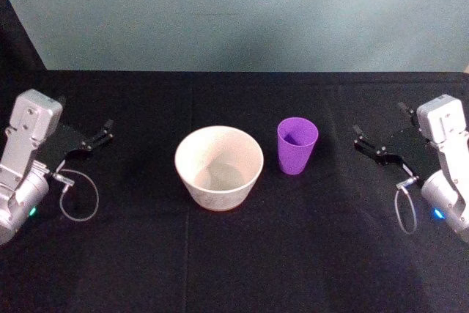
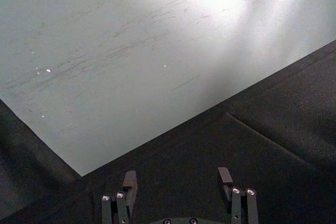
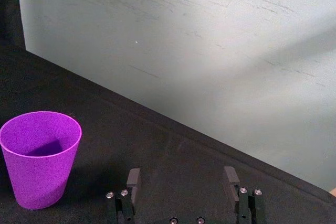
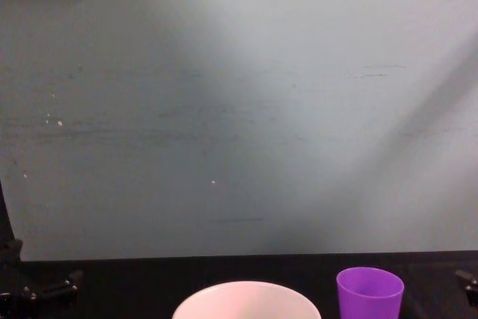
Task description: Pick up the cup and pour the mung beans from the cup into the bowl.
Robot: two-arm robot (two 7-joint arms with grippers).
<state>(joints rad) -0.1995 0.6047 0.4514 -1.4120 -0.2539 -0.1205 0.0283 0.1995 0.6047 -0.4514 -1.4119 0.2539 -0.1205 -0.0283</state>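
The purple cup [image 1: 297,146] stands upright on the black table, just right of the wide pale bowl [image 1: 218,190]. What shows of the cup's inside is purple and shadowed, and the mung beans are hidden. My right gripper [image 1: 362,140] hovers open to the right of the cup, a hand's width off. In the right wrist view, the cup [image 3: 40,162] stands ahead and to one side of the open right gripper [image 3: 182,179]. My left gripper [image 1: 101,135] hovers open at the table's left side, far from the bowl, its fingers [image 2: 130,181] spread over bare cloth.
A black cloth covers the table [image 1: 234,262], and a pale grey-green wall [image 4: 239,110] rises behind its far edge. The chest view has the bowl's rim [image 4: 246,290] and the cup [image 4: 369,293] at the bottom. Cable loops hang by both wrists.
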